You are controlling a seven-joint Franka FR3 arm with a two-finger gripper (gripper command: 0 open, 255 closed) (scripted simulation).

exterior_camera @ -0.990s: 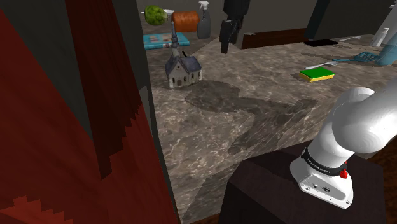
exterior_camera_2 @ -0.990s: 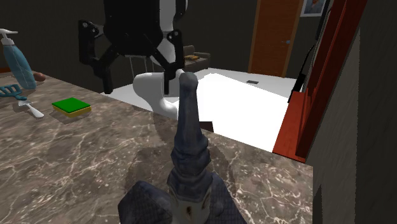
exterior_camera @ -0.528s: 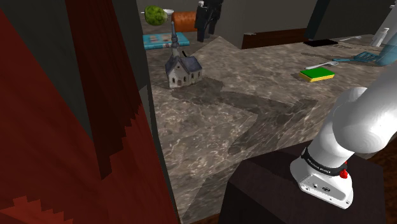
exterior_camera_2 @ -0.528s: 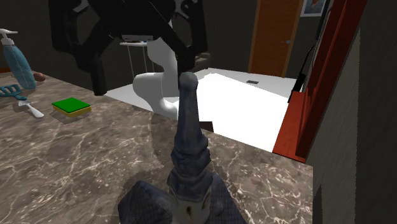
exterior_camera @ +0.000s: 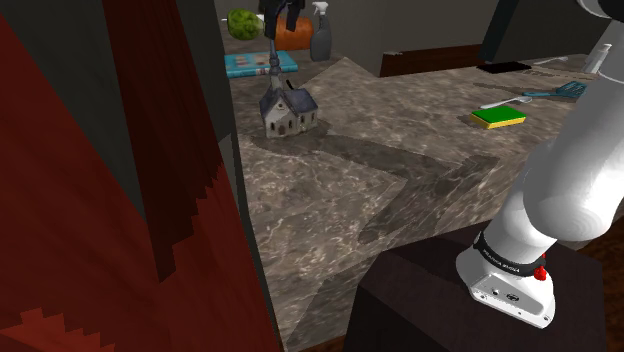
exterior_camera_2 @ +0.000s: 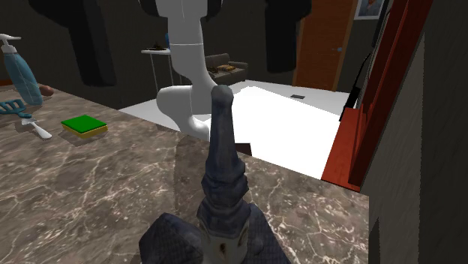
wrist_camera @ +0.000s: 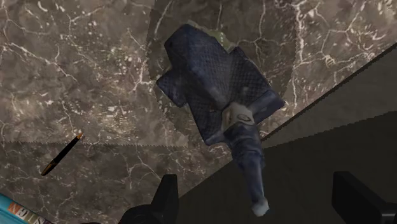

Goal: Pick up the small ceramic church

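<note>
Church: the small grey-walled model church with a dark blue roof and tall spire [exterior_camera: 288, 108] stands upright on the brown marbled worktop [exterior_camera: 420, 160], just beside its edge.
Risk: I'd worry about that thin spire. If the hand comes down off-centre, a finger could knock it, tipping the church or pushing it toward the edge.
Slip: the spire tapers, so a pinch there may slide off.
Fingers: the black fingers [wrist_camera: 167, 200] are spread wide and hold nothing; the spire's tip sits between them, untouched.
Arm: the white arm [exterior_camera: 570, 170] reaches across the worktop, its hand pointing down above the church.
</note>
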